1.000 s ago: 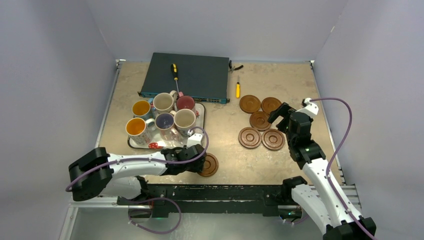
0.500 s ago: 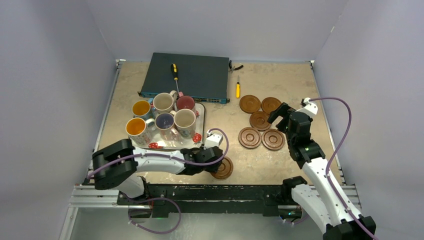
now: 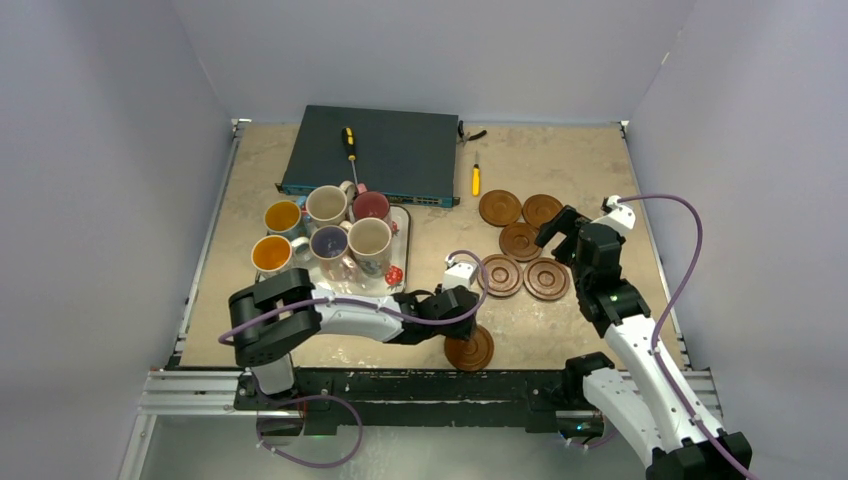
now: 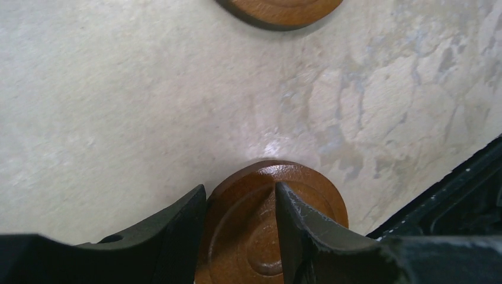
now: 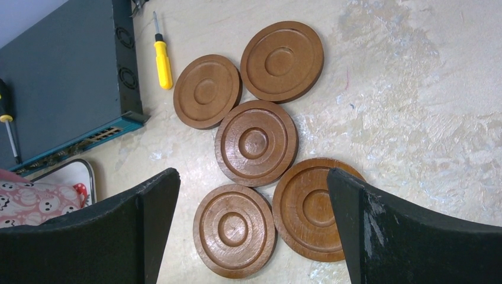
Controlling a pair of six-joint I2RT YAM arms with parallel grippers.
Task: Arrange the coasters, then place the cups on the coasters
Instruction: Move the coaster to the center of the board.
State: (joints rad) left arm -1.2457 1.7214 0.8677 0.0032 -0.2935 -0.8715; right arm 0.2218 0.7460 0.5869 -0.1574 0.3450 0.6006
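Observation:
One coaster (image 3: pixel 469 350) lies at the table's near edge with my left gripper (image 3: pixel 462 335) shut on it. In the left wrist view one finger (image 4: pixel 177 231) presses that coaster's (image 4: pixel 260 231) left rim and the other finger rests across its grooved top. Several more coasters (image 3: pixel 521 242) sit clustered on the right. My right gripper (image 3: pixel 560 232) hovers open above them; the wrist view shows the coasters (image 5: pixel 254 144) below the gripper (image 5: pixel 251 171), untouched. Several cups (image 3: pixel 330 235) stand upright on the white tray (image 3: pixel 405 250) at the left.
A dark blue flat box (image 3: pixel 370 155) lies at the back with a black-and-yellow screwdriver (image 3: pixel 350 145) on it. A small yellow screwdriver (image 3: pixel 475 180) lies beside the box. The black front rail (image 3: pixel 400 385) runs just below the held coaster.
My left arm has swept to the right along the near edge, sliding the gripped coaster with it. The right arm has not moved.

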